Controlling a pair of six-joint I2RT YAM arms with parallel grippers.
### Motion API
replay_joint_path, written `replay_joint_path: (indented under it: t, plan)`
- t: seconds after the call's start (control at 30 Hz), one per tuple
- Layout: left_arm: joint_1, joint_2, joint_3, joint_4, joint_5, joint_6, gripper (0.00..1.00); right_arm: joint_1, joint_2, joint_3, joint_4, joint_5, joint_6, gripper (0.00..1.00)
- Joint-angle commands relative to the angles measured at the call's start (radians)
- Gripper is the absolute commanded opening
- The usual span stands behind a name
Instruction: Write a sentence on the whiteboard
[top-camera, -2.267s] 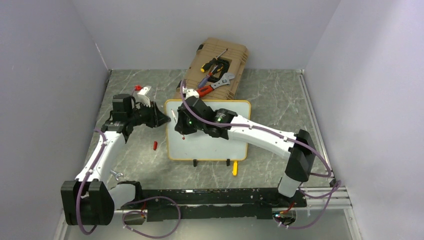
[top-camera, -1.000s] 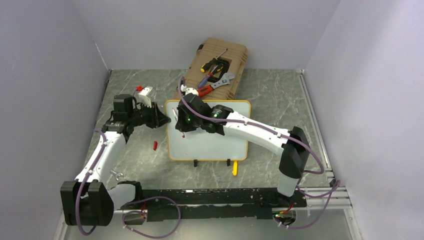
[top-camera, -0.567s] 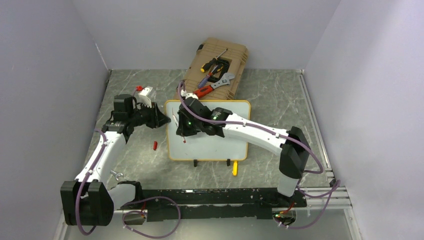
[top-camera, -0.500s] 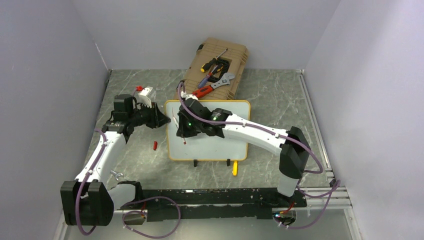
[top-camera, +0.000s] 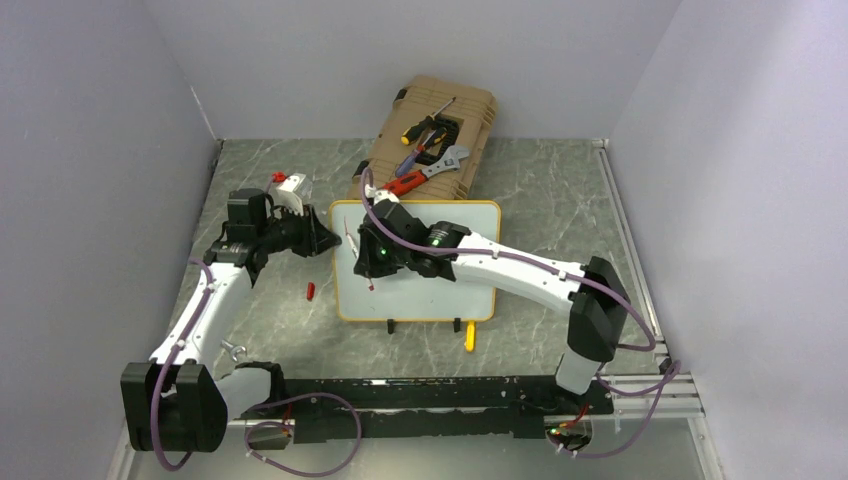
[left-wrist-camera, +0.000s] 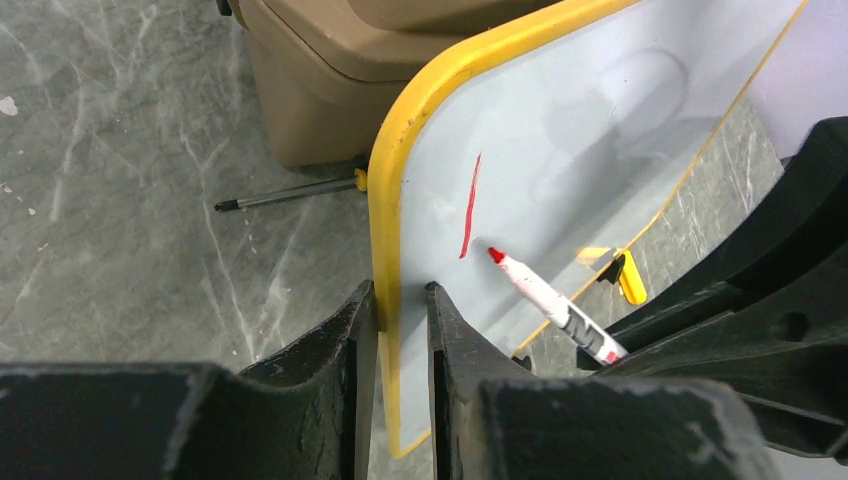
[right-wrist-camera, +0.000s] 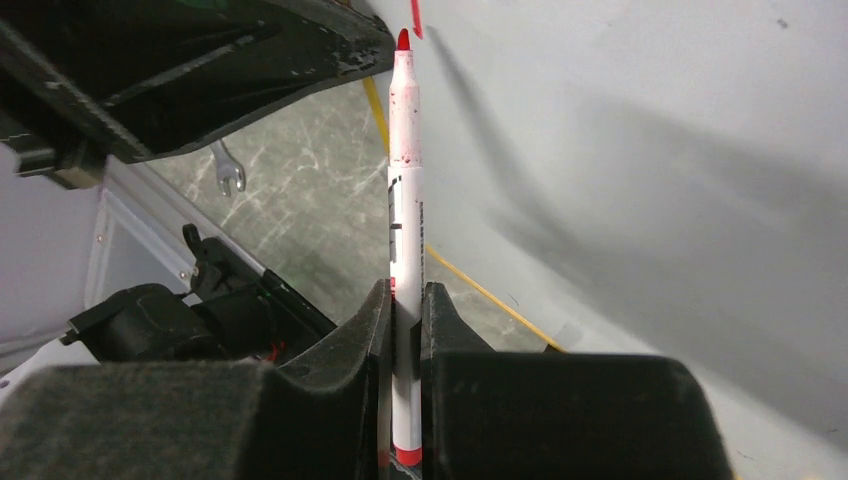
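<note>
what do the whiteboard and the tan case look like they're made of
The whiteboard: smooth, faintly glossy white face, probably a coated sheet, taking soft shadows; yellow rim looks like moulded plastic. The tan case: matte hard plastic, going by its rounded moulded edges.

Left arm (top-camera: 205, 310), right arm (top-camera: 520, 268): white links, black joints, purple cables (top-camera: 305, 397) behind jaws. Left gripper (left-wrist-camera: 402, 296), right gripper (right-wrist-camera: 405, 296): black, scuffed. Green lights (top-camera: 383, 252) behind right jaws.

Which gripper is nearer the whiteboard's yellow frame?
Left. The left gripper is clamped on the frame at the left edge of the whiteboard; the right gripper holds a marker over its face, tip by the red stroke.
</note>
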Motion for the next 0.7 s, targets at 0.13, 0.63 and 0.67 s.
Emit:
replay_joint_path:
  t: [0.13, 0.63, 0.67]
  plan:
    - [-0.019, -0.022, 0.016, -0.014, 0.024, 0.017, 0.00, 0.010, -0.054, 0.034, 0.062, 0.068, -0.048, 0.00]
    - [-0.019, -0.020, 0.017, -0.015, 0.025, 0.020, 0.00, 0.002, 0.014, 0.101, 0.012, 0.065, -0.055, 0.00]
    - [-0.019, -0.020, 0.018, -0.016, 0.023, 0.020, 0.00, 0.002, 0.016, 0.102, 0.009, 0.065, -0.053, 0.00]
